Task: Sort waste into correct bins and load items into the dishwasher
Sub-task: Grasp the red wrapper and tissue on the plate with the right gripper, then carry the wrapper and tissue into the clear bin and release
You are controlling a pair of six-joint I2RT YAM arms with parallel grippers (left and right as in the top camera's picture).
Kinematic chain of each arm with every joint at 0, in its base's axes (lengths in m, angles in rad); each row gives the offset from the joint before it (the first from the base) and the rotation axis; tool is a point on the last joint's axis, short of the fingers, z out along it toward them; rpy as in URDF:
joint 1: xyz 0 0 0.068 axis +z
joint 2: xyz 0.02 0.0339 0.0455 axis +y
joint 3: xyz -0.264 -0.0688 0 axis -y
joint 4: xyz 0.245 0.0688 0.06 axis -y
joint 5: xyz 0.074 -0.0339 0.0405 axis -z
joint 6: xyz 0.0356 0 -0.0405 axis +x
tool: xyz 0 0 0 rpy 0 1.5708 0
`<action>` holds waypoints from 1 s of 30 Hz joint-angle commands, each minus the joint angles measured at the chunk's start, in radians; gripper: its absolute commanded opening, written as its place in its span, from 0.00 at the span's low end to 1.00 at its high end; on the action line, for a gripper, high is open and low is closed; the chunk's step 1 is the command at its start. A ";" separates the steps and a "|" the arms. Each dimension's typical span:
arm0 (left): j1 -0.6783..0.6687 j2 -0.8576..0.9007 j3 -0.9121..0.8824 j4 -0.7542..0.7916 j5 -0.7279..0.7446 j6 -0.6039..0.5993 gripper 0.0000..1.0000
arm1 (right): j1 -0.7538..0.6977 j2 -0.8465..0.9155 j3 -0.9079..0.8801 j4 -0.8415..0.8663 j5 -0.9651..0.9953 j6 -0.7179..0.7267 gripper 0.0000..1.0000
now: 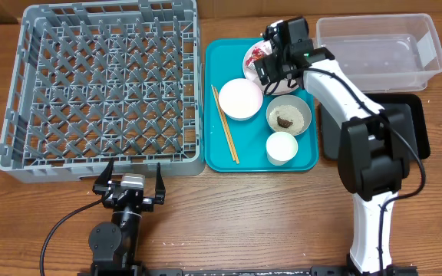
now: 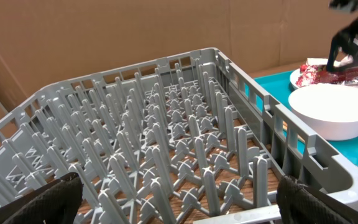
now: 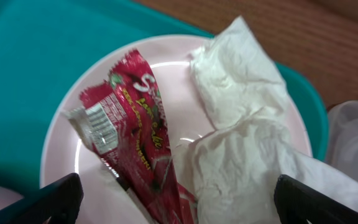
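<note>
My right gripper (image 1: pixel 265 63) is open, hovering just over the pale pink plate (image 3: pixel 173 74) on the teal tray (image 1: pixel 221 153). The red shiny wrapper (image 3: pixel 138 134) and the crumpled white napkin (image 3: pixel 247 149) lie on the plate between its fingertips (image 3: pixel 179 202). A white bowl (image 1: pixel 240 99), a bowl of rice grains with a brown lump (image 1: pixel 288 116), a small white cup (image 1: pixel 282 147) and wooden chopsticks (image 1: pixel 225 124) sit on the tray. My left gripper (image 1: pixel 131 181) is open and empty by the front edge of the grey dish rack (image 1: pixel 106 84), which also fills the left wrist view (image 2: pixel 166 124).
The clear plastic tub (image 1: pixel 380 52) stands at the back right. The black tray (image 1: pixel 409 126) lies in front of it, partly under my right arm. The right arm reaches across the teal tray's right side.
</note>
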 commanded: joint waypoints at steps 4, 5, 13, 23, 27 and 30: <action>0.006 -0.007 -0.004 0.000 -0.001 -0.014 1.00 | -0.019 0.072 0.024 0.010 0.001 0.024 0.97; 0.006 -0.007 -0.004 0.000 -0.001 -0.014 1.00 | -0.019 0.075 0.024 0.009 -0.003 0.025 0.90; 0.006 -0.007 -0.004 0.000 -0.001 -0.014 1.00 | -0.019 0.110 0.029 -0.013 -0.008 0.091 0.10; 0.006 -0.007 -0.004 0.000 -0.001 -0.014 1.00 | -0.021 -0.107 0.337 -0.344 0.010 0.195 0.04; 0.006 -0.007 -0.004 0.000 -0.001 -0.014 1.00 | -0.072 -0.226 0.366 -0.404 0.109 0.269 0.04; 0.006 -0.007 -0.004 0.000 -0.001 -0.014 1.00 | -0.173 -0.242 0.365 -0.455 0.137 0.379 0.04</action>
